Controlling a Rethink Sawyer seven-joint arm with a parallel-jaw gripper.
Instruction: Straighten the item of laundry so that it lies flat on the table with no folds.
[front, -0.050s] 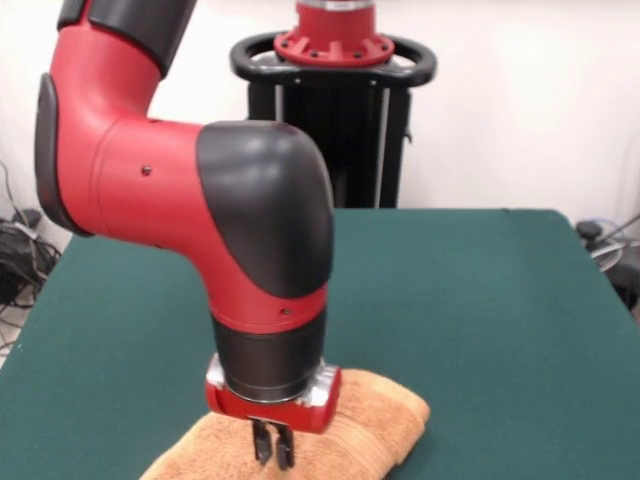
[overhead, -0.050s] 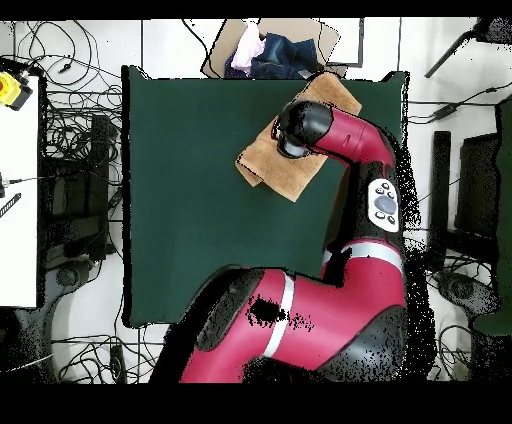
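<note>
Front view. We see the arm (front, -0.050s: 190, 190) descending from above, with its tool (front, -0.050s: 272, 447) over the towel (front, -0.050s: 375, 410) at the near edge of the table (front, -0.050s: 480, 300). The two dark fingers (front, -0.050s: 261, 443) stand close together with their tips at, or just into, the pile of the cloth; they appear clenched, though we cannot tell whether any fabric is pinched between them. The towel looks thick and rounded at its right-hand end, which we read as at least one fold remaining.

Overhead view. We find the towel (overhead, -0.050s: 268, 165) lying at an angle near the table's (overhead, -0.050s: 190, 200) top edge, its middle hidden under the wrist of the arm (overhead, -0.050s: 350, 150). A darker strip along the lower left edge suggests a doubled layer. The tool is hidden here. A heap of dark and pale clothing (overhead, -0.050s: 262, 52) lies beyond the table.

Risks, in our judgement: a pinch through both layers would drag the whole towel rather than open it, and a pull toward the nearby edge could slide the cloth off the table.
</note>
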